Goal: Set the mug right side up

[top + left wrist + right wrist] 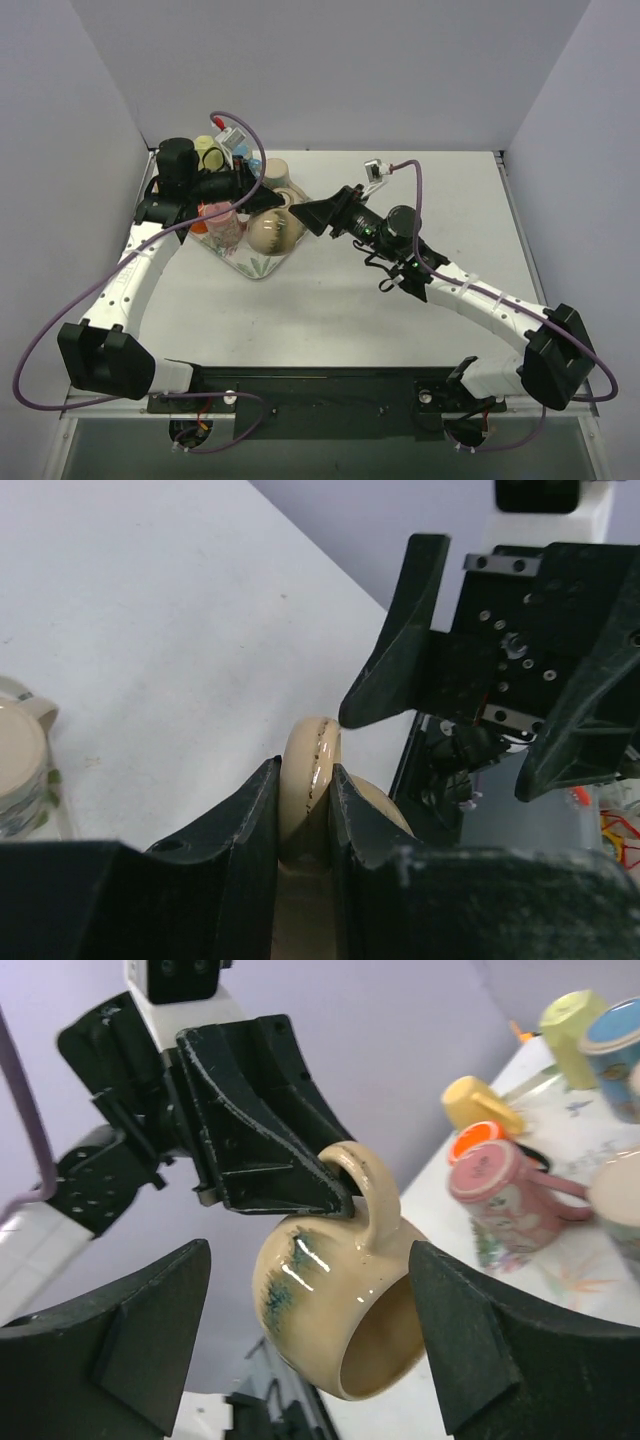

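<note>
Mug (320, 1310): tan, tilted, centre of right wrist view.
Left gripper (305, 790): jaws pinching its handle (312, 752).
Right gripper (448, 742): jaws spread.

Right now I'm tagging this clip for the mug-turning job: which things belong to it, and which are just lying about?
Part of the job:
tan mug, held up by its handle
left gripper, shut on that handle
right gripper, open just short of the mug, not touching it

Lying about:
pink mug
yellow mug
green mug
blue mug
patterned tray
</note>
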{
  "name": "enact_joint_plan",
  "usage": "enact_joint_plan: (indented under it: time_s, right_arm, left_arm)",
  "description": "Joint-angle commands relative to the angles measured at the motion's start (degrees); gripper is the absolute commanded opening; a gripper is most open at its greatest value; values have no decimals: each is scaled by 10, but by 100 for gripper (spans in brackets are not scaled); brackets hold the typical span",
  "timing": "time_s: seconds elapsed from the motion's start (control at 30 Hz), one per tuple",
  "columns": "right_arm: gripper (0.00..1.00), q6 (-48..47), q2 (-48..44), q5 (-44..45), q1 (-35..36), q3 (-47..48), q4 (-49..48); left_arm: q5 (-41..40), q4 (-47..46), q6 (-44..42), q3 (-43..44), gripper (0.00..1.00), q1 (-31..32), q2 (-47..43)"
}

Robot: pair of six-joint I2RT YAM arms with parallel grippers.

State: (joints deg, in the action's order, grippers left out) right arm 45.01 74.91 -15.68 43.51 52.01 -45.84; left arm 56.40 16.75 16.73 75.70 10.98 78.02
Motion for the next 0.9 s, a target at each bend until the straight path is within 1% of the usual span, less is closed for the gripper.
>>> enact_joint_plan:
  time_s: [0.0,0.03,0.13,0.17,0.2,0.23,0.3,0.37,0.4,0.5,0.57,0.6,0.63,0.67,0.7,0.73,0.77,0.8,0.83,0.87]
  right_arm:
    - [72,132,22,-58,2,-24,-165]
    - [69,140,23,-67,4,-21,-165]
    - [69,145,8,-68,5,-38,-147]
    - [71,136,-2,-49,5,-59,-125]
    - [76,110,-27,-32,10,-68,-106]
    - [78,96,-53,-6,12,-82,-74]
    - [81,62,-72,10,20,-90,-41]
    - [81,57,-75,9,26,-87,-35]
    - [79,58,-72,8,32,-83,-34]
    - [75,73,-33,-9,52,-61,-55]
    - [69,93,-5,-22,59,-45,-87]
    - [63,101,5,-36,60,-40,-105]
    - [60,121,23,-43,59,-31,-140]
    - [55,127,28,-57,59,-24,-157]
    - [53,136,33,-63,55,-20,-188]
    - [46,137,31,-78,54,-15,-198]
    - [43,131,23,-86,46,-12,-204]
    - [31,120,16,-100,42,-9,-203]
    - [26,98,1,-100,39,-8,-182]
    - [17,81,-6,-96,38,-6,-161]
  left_arm:
    - [72,-104,121,23,0,4,-20]
    - [73,-105,120,23,0,5,-23]
    - [74,-110,121,30,0,4,-24]
    - [70,-106,107,37,0,3,-23]
    - [66,-85,97,43,0,3,-23]
    - [59,-73,75,51,0,4,-21]
    - [58,-64,75,51,0,7,-21]
    - [60,-67,77,50,0,10,-20]
    - [61,-67,78,51,0,11,-20]
    - [64,-69,81,54,0,11,-20]
    - [66,-77,90,52,0,15,-18]
    - [68,-86,110,50,0,17,-17]
    - [70,-115,124,43,0,24,-18]
    - [74,-124,148,38,0,34,-18]
    - [74,-131,152,34,0,41,-18]
    - [77,-129,154,33,0,55,-16]
    - [78,-134,156,29,0,59,-16]
    - [81,-148,176,17,0,61,-15]
    - [83,-200,195,10,0,59,-14]
    - [88,-223,226,-2,0,52,-11]
